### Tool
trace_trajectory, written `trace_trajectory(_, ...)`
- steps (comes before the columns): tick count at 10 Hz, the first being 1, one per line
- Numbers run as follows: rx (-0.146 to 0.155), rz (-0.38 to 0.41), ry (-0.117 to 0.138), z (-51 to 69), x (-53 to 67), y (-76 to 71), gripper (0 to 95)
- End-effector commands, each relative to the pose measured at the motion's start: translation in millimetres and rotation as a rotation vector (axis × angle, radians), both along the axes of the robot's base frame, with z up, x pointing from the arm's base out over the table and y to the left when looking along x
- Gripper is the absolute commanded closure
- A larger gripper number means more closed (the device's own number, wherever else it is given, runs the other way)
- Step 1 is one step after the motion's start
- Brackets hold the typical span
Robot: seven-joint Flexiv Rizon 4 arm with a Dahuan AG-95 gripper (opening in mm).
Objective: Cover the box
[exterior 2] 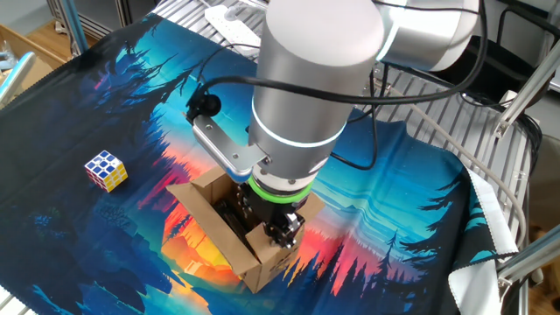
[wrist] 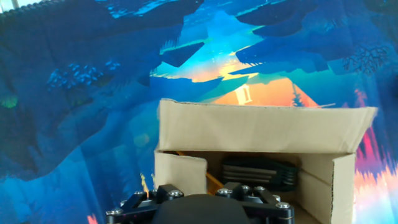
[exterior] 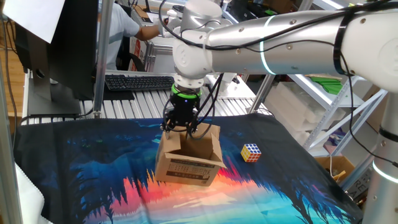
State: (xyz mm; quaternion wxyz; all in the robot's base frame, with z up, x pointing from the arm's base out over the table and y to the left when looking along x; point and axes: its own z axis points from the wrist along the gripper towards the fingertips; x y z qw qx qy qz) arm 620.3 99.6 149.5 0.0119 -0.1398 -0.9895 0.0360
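The brown cardboard box (exterior: 186, 165) stands on the colourful cloth with its top open and its flaps up; dark print shows on its near side. It also shows in the other fixed view (exterior 2: 208, 213) and in the hand view (wrist: 261, 127), where something black lies inside it. My gripper (exterior: 182, 129) hangs at the box's back edge, fingers down among the rear flaps. In the other fixed view my gripper (exterior 2: 271, 226) sits low over the box's opening. The hand view shows only the gripper's body; the fingertips are hidden.
A small Rubik's cube (exterior: 251, 152) lies on the cloth beside the box, apart from it; it also shows in the other fixed view (exterior 2: 106, 170). A black keyboard (exterior: 137, 82) and a metal post (exterior: 102, 56) stand behind the cloth. Shelving (exterior: 323, 99) is beside the table.
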Motion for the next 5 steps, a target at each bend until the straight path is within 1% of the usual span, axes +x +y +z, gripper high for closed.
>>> trace_trajectory(1, 0.001, -0.001, -0.002, 0.1, -0.8, -3.3, 38.0)
trace_trajectory(3, 0.005, -0.002, -0.009, -4.0, -1.3, -5.0, 38.0)
trace_trajectory(5, 0.007, -0.005, -0.021, -11.0, -0.7, -3.2, 38.0)
